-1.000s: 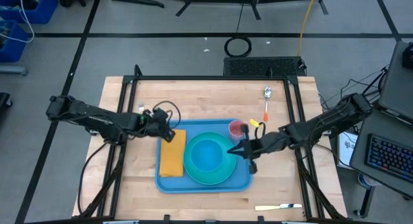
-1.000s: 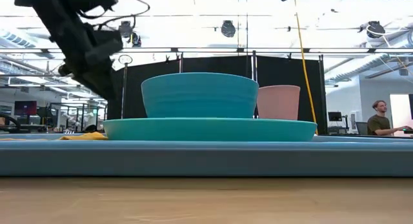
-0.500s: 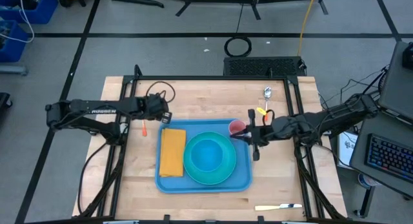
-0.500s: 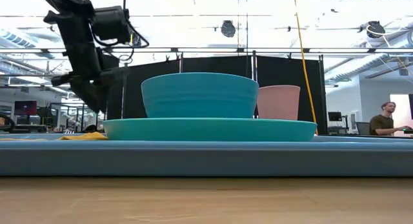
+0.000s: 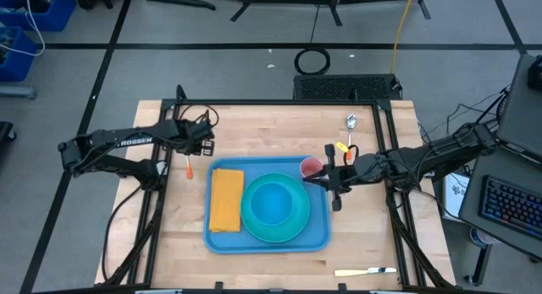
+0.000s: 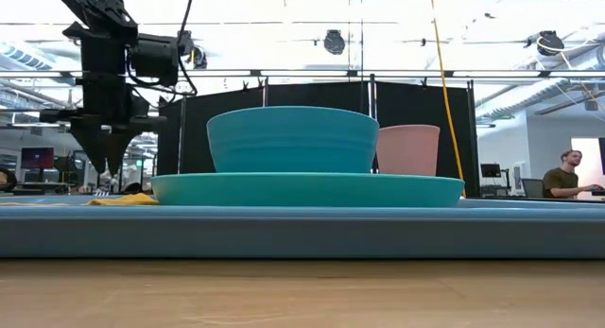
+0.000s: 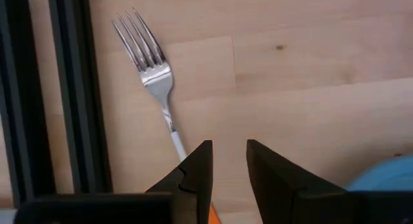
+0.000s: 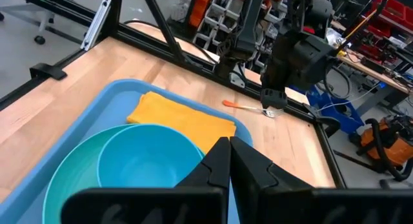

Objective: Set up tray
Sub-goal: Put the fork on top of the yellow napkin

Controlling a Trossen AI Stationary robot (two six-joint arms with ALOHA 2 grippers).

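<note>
The light-blue tray lies on the table and carries an orange napkin, a teal plate with a teal bowl on it, and a pink cup. A fork with an orange handle lies flat on the wood off the tray's far-left corner. My left gripper hangs above the fork's handle, pointing down, narrowly open and empty. My right gripper hovers shut over the tray's right side, just near of the cup. The right wrist view shows the napkin and fork.
A spoon with an orange handle lies on the table far of the right gripper. A knife lies near the table's near-right edge. Black frame rails run along the table's sides. A person sits beyond the table.
My left gripper has moved off the napkin, toward the table's far-left, and turned to point straight down above the fork. My right gripper has shifted a little toward the far edge, beside the cup, then held still.
</note>
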